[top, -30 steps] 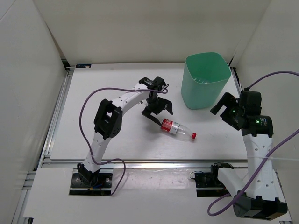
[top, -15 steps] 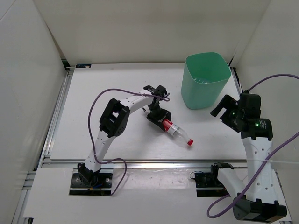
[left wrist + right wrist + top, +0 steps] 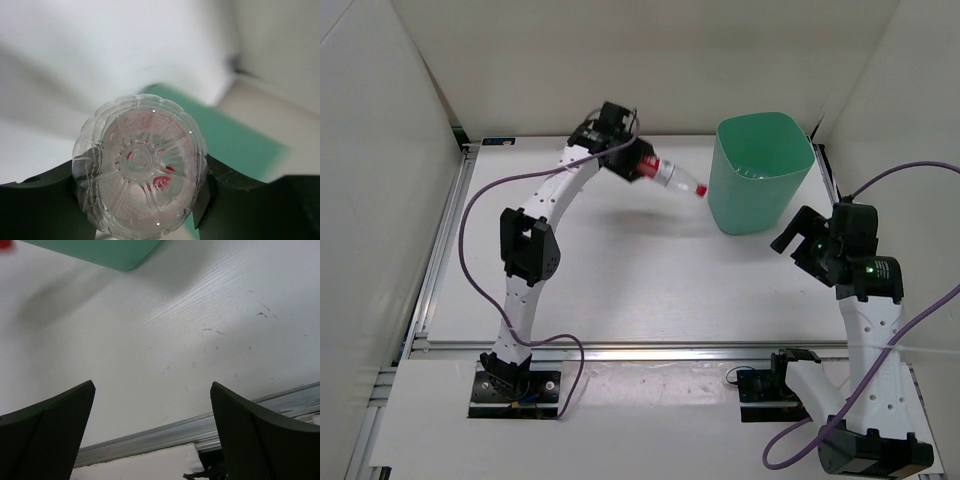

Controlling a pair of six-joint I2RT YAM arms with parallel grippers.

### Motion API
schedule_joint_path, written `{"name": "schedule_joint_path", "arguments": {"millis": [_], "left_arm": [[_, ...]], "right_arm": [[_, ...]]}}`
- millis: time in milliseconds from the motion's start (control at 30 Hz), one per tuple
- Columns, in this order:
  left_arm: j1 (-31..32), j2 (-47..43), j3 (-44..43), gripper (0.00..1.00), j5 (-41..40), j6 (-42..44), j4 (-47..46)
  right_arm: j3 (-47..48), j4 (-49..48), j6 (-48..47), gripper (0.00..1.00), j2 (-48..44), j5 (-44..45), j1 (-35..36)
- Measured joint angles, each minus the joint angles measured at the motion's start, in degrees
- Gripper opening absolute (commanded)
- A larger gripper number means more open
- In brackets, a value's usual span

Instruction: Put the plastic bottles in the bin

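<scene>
Left gripper [image 3: 642, 166] is clamped on the red-capped bottle [image 3: 674, 178], cap pointing to the bin [image 3: 750, 208] at 3 o'clock. Right gripper [image 3: 798, 236] hangs spread apart.

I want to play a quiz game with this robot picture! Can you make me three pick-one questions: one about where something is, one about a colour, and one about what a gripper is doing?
1. Where is the bottle compared with the bin?
A. inside it
B. up in the air to its left, held by the left gripper
C. lying flat behind it

2. What colour is the bottle's cap?
A. red
B. blue
C. yellow

3. How is the right gripper?
A. shut on a bottle
B. shut on the bin's rim
C. open, holding nothing

Answers:
1 B: the top view shows the bottle off the table, base in the gripper, cap pointing toward the bin.
2 A: the cap shows bright red beside the green wall.
3 C: the right wrist view shows its fingers wide apart with only table between them.
</scene>
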State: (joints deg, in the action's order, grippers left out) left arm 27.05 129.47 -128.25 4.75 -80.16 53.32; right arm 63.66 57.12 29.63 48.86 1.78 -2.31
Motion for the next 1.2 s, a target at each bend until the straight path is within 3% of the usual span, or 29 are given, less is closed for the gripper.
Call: {"name": "schedule_joint_path", "arguments": {"millis": [133, 200, 367, 567, 633, 667, 867, 1000, 1200], "left_arm": [[-0.1, 3.4, -17.4, 0.45, -2.6, 2.8, -14.4], [0.4, 2.9, -18.4, 0.46, -2.7, 3.0, -25.2], [3.0, 5.4, -19.6, 0.53, -3.0, 5.9, -39.8], [8.7, 10.3, -18.3, 0.61, -3.5, 13.6, -45.3], [10.5, 11.3, -17.0, 0.82, -3.2, 15.9, -45.8], [11.4, 11.6, -16.4, 1.00, -2.8, 17.2, -45.8], [12.8, 10.0, -13.6, 1.00, -2.9, 24.5, -45.6], [8.9, -2.3, -0.2, 1.00, -3.5, 30.7, -45.5], [-0.6, -33.9, 32.2, 1.00, -5.2, 36.8, -43.4]], "right_arm": [[2.3, 0.2, 0.0, 1.00, 0.9, 0.0, 0.0], [3.2, 0.2, 0.0, 1.00, 0.9, 0.0, 0.0], [4.6, 1.5, 0.0, 1.00, 0.8, 0.1, 0.0], [4.8, 3.2, 0.0, 1.00, 0.1, 0.7, 0.0], [4.8, 3.3, 0.0, 1.00, 0.1, 0.8, 0.0], [4.8, 3.3, 0.0, 1.00, 0.1, 0.8, 0.0], [4.8, 3.3, 0.0, 1.00, -0.3, 0.8, 0.0], [4.9, 3.3, 0.4, 1.00, -0.3, 0.8, 0.0], [7.8, 3.3, 1.1, 1.00, 2.9, 0.4, 0.0]]}}
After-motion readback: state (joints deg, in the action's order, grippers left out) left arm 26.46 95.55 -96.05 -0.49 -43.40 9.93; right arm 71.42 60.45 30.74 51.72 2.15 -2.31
